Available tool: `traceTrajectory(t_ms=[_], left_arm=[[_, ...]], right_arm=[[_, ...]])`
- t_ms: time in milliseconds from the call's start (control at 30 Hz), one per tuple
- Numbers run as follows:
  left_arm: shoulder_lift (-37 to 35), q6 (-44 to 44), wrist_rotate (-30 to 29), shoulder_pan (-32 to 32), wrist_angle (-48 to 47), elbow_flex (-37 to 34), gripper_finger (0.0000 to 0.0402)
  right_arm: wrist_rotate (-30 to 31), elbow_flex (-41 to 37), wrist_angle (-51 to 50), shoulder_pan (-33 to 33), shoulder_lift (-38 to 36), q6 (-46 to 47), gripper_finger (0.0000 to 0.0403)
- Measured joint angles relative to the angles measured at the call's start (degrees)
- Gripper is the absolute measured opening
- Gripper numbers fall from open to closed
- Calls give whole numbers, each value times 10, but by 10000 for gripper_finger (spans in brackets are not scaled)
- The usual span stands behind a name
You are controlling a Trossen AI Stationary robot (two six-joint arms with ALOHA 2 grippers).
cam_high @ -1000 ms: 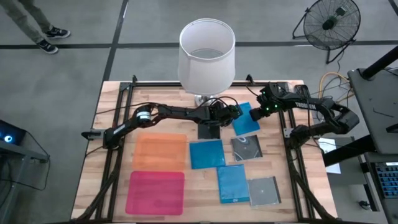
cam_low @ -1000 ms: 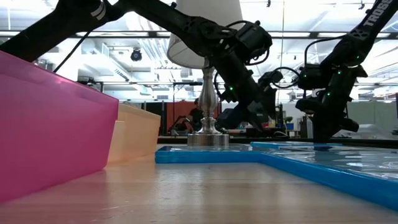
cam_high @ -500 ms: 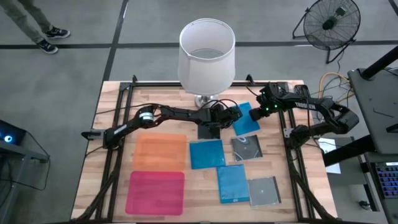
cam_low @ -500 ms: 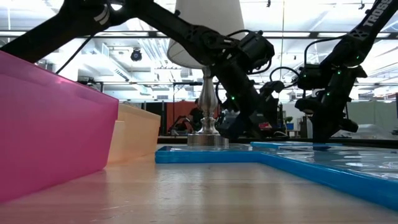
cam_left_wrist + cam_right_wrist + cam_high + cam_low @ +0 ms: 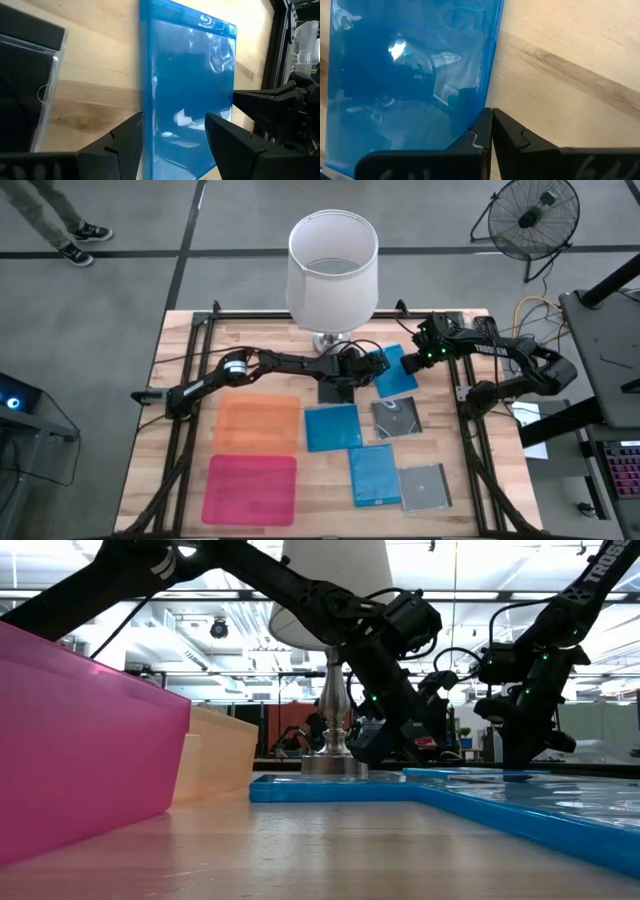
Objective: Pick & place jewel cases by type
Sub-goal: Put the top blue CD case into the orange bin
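A blue jewel case (image 5: pixel 398 375) lies flat at the table's far middle. My left gripper (image 5: pixel 372 366) reaches in from the left, open; in the left wrist view its fingers (image 5: pixel 125 145) straddle that case's (image 5: pixel 190 75) left edge. My right gripper (image 5: pixel 410 363) is shut near the middle of the case's right side, and its tips (image 5: pixel 491 112) sit at the case's edge (image 5: pixel 487 75). A dark jewel case (image 5: pixel 337 390) lies under my left arm. Other jewel cases lie flat nearer: two blue ones (image 5: pixel 332 427) (image 5: pixel 374 474) and two silvery ones (image 5: pixel 397 418) (image 5: pixel 425 486). My left gripper has one finger over the blue case's surface (image 5: pixel 220 125) and the other beside its left edge; I cannot tell whether either touches it. My right gripper sets its shut fingertips against the blue case's right edge (image 5: pixel 495 100), slanting steeply down from the table's right. The case lies flat on the table.
A table lamp with a white shade (image 5: pixel 332 265) stands on its base just beyond my left gripper. An orange tray (image 5: pixel 258 425) and a pink tray (image 5: pixel 250 488) sit at the near left. Black frame rails (image 5: pixel 188 410) run along both table sides.
My left gripper has sunk a little toward the blue jewel case in the first half second, then held still. Its fingers stay equally far apart. My right gripper and the cases have kept their places.
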Motion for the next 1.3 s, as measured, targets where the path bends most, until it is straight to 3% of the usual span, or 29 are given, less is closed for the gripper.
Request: traceTrajectory(t_ms=[767,1300], left_arm=[[40,-16,40,1,26,37,192],[38,25,22,-2,-4,90,192]], right_arm=[[0,0,2,0,0,4,8],[6,0,-2,-1,0,4,8]])
